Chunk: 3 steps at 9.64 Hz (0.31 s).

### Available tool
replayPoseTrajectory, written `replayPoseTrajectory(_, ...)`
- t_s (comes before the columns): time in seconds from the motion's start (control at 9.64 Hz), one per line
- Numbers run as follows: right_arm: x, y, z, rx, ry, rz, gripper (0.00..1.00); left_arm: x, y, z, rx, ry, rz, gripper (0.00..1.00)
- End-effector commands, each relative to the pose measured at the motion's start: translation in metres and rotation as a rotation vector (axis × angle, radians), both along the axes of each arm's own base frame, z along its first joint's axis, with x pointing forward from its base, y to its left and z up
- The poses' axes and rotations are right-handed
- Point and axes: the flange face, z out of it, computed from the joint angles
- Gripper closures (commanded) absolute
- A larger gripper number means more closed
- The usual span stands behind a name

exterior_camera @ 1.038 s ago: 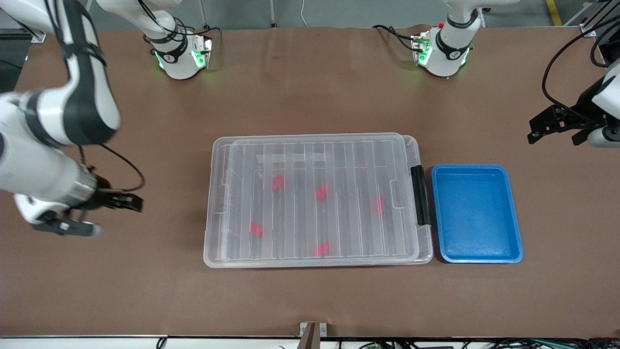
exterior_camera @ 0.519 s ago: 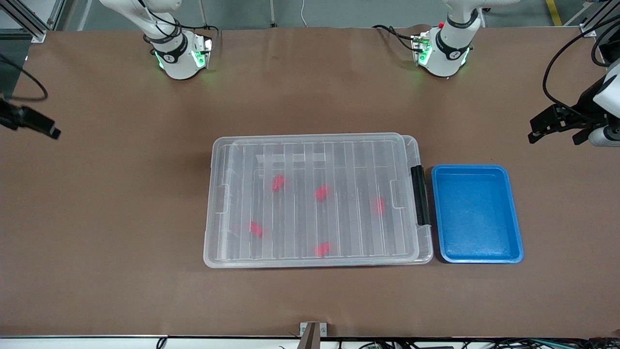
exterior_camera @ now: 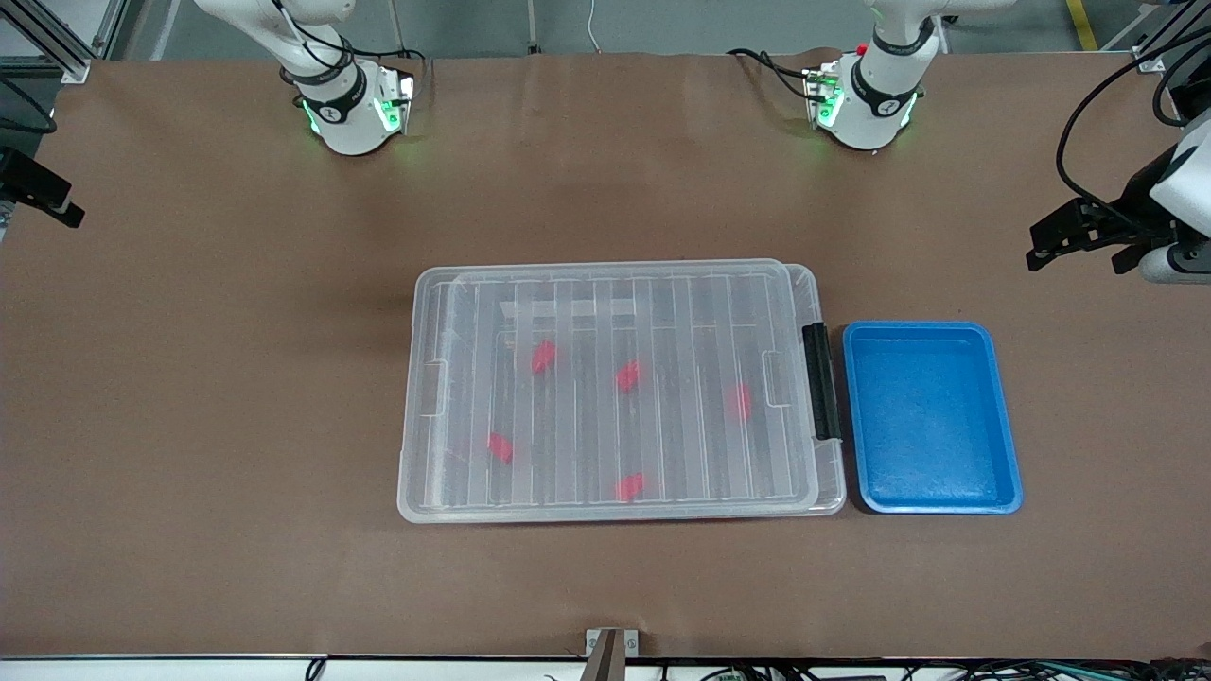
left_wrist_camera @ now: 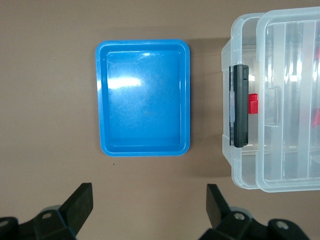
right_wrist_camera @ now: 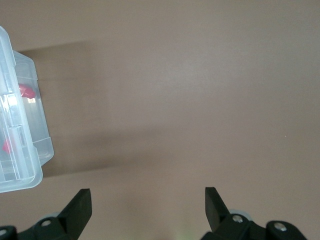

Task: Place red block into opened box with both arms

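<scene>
The clear box [exterior_camera: 416, 397] stands mid-table with its ribbed lid [exterior_camera: 662, 284] lying over it, slightly shifted toward the right arm's end. Several red blocks [exterior_camera: 543, 356] show through the lid, inside the box. A black latch [exterior_camera: 821, 380] is on the end toward the left arm. My left gripper [exterior_camera: 1079, 257] hangs open and empty over bare table at the left arm's end; its wrist view shows the open left gripper [left_wrist_camera: 148, 195], the box [left_wrist_camera: 240, 170] and a red block [left_wrist_camera: 253, 103]. My right gripper [exterior_camera: 57, 203] is at the right arm's table end, open and empty [right_wrist_camera: 147, 196], the box corner [right_wrist_camera: 30, 165] nearby.
A blue tray [exterior_camera: 1003, 416] with nothing in it lies beside the box's latch end, toward the left arm's end; it also shows in the left wrist view [left_wrist_camera: 102, 100]. Both arm bases [exterior_camera: 350, 113] stand along the table's back edge. Brown tabletop surrounds the box.
The right arm has swung away from beside the box out to its own end of the table, and its jaws widened. The left gripper barely shifted.
</scene>
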Motion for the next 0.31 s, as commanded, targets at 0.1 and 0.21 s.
replayPoseTrajectory(0.1,-0.003,-0.02,-0.001,0.008,0.019,0.013,0.0,0.002,0.001,-0.013,0.002,0.039,-0.018,0.0)
replayPoseTrajectory(0.21,-0.005,-0.031,-0.004,0.013,0.025,-0.007,0.0,0.003,0.0,-0.013,0.002,0.038,-0.019,0.0)
